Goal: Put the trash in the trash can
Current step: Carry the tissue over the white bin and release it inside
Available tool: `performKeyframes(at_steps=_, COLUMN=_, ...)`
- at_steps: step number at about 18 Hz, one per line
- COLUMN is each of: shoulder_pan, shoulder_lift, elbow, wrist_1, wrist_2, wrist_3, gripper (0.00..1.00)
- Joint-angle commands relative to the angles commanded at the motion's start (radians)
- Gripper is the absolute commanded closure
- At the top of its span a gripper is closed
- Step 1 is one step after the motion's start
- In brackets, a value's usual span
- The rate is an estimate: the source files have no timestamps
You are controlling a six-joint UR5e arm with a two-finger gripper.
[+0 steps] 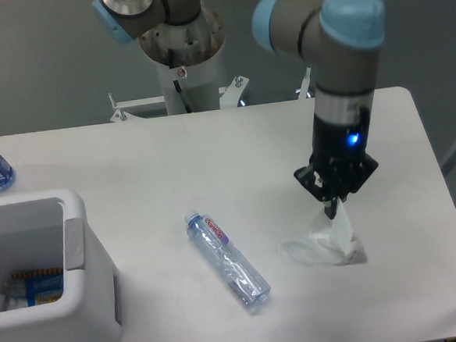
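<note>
The jaws of the gripper (334, 208) are pinching the top of the crumpled white wad (325, 241), which hangs right below them with its bottom well above the tabletop (172, 159). The clear bottle (227, 259) lies flat off to the jaws' left, well apart. The trash can (70, 260) sits way further left at the edge.

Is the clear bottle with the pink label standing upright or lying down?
Lying down: the clear bottle rests on its side on the table, cap toward the upper left.
</note>
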Motion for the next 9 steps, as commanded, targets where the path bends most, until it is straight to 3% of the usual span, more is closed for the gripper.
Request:
performKeyframes(at_steps=5, shoulder_pan=-0.138, shoulder_lift=0.068, elbow=-0.015, wrist_1=-0.002, wrist_2=0.002, wrist_3=-0.060, gripper=1.00)
performKeyframes(at_steps=9, shoulder_pan=-0.353, shoulder_lift=0.060, elbow=-0.020, wrist_1=-0.002, wrist_2=0.006, wrist_3=-0.054, gripper=1.00)
